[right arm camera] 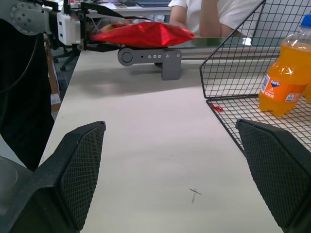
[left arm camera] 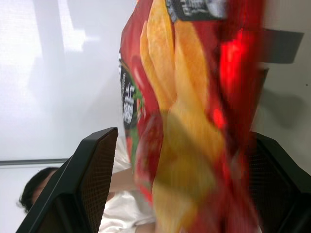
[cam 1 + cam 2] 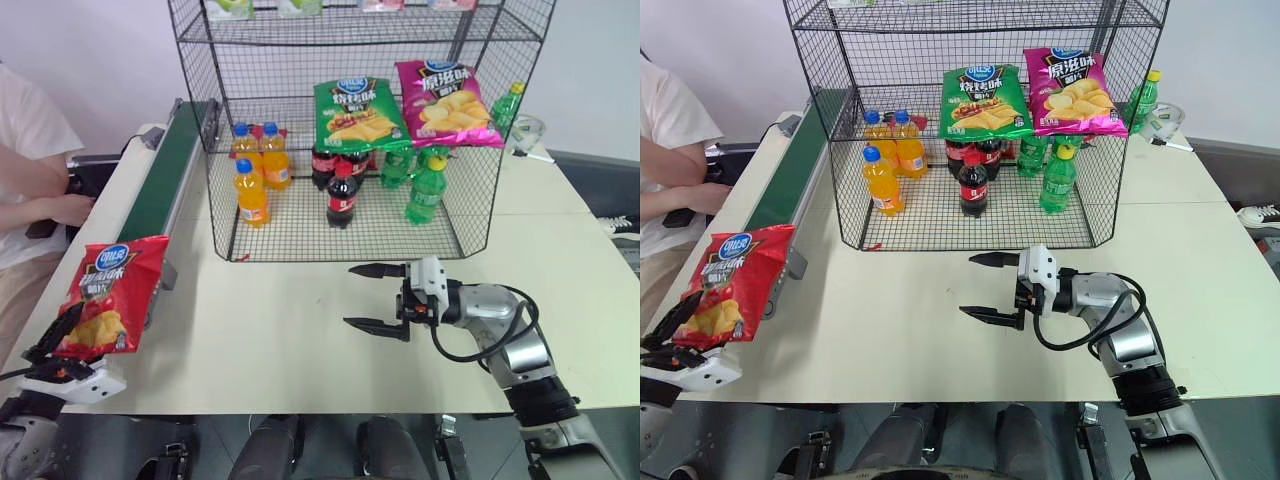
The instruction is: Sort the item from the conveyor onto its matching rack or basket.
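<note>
Left gripper [image 3: 62, 338] at 8 o'clock grasps the red chip bag [image 3: 112, 296] by its lower end, bag upright, just off the table [image 3: 280, 320] edge beside the near end of the conveyor [image 3: 160, 180]. Right gripper [image 3: 378, 297] near centre, fingers spread wide, nothing in them, pointing toward 9 o'clock above bare table. Rack [image 3: 350, 130] at 12 o'clock: green bag [image 3: 358, 113] and pink bag [image 3: 445, 102] on a shelf, orange [image 3: 251, 192], cola [image 3: 342, 196] and green bottles [image 3: 427, 188] below. Person's arm [image 3: 40, 190] at 9 o'clock.
</note>
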{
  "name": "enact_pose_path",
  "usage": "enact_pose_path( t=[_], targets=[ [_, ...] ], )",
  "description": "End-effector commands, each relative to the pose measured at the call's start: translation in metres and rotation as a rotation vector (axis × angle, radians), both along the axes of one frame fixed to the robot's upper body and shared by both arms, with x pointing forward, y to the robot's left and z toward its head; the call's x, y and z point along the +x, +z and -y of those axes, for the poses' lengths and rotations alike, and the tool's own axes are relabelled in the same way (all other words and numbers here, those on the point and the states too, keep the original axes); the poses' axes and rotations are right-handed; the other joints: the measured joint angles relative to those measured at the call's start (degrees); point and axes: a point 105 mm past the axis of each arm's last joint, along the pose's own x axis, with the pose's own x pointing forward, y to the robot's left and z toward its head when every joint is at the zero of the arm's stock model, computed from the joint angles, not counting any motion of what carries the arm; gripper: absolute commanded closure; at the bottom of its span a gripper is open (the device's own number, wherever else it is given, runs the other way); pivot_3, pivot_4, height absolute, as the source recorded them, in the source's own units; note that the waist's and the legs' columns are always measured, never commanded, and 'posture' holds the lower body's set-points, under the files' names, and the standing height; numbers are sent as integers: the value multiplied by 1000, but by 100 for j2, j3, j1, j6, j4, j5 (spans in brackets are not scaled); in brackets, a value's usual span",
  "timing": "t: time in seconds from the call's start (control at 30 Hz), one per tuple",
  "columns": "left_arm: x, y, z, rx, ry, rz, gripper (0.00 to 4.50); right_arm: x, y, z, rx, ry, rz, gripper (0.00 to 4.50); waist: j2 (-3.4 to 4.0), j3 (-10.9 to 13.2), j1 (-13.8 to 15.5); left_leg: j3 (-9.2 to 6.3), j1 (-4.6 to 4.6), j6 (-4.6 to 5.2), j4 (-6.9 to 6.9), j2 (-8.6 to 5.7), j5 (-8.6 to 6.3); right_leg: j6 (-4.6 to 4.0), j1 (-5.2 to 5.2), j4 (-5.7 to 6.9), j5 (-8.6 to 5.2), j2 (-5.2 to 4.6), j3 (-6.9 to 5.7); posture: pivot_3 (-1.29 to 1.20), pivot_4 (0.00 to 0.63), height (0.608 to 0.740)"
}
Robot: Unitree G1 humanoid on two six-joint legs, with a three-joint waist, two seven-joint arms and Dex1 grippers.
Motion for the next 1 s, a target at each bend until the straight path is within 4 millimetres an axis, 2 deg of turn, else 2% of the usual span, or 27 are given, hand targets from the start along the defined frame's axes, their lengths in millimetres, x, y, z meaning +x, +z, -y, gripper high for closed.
enact_pose_path(
  t=[0.03,0.13,0.17,0.27,0.33,0.57,0.63,0.83,1.0],
  targets=[
    [3,6,3,-15,-8,30,716,-1,6,2,8,-7,41,0,0,0,2,0,0,-1,0,0,0,0,-1,1,0,0,0,0,150,740],
    [3,5,4,-28,-16,25,1484,-1,5,2,8,-8,41,0,-1,0,2,0,0,-1,0,0,2,0,-1,1,0,1,0,0,150,740],
    [3,5,5,-27,-18,26,1906,-1,5,2,8,-8,41,0,-1,0,3,0,0,-1,1,0,2,-1,-1,1,0,1,0,0,150,740],
    [3,6,5,-25,-18,31,3537,-2,5,2,8,-9,40,0,-1,-1,2,0,0,0,1,0,3,-1,-1,2,1,1,0,0,150,740],
    [3,6,6,-29,-19,33,4408,-1,5,2,6,-11,39,0,-1,-1,2,0,0,0,1,0,3,-1,-1,2,1,1,1,0,150,740],
    [0,14,13,-33,-45,57,4408,-1,4,3,2,-11,38,0,-1,-1,1,1,0,0,2,0,3,-1,-2,2,1,0,2,0,150,740],
    [-1,25,22,-28,-100,73,4408,-1,4,5,2,-14,39,0,-1,-1,-2,1,0,0,2,0,3,-1,-2,2,1,-1,3,0,150,740],
    [2,64,31,9,-159,162,4408,1,26,28,127,-110,30,0,-1,-1,24,0,-1,0,4,0,3,-3,1,2,0,-4,8,0,150,740],
    [7,91,52,23,-227,215,4408,-6,29,41,174,-175,6,0,-2,-1,6,1,-2,0,5,0,3,-3,2,0,0,-7,9,0,150,740]
  ],
)
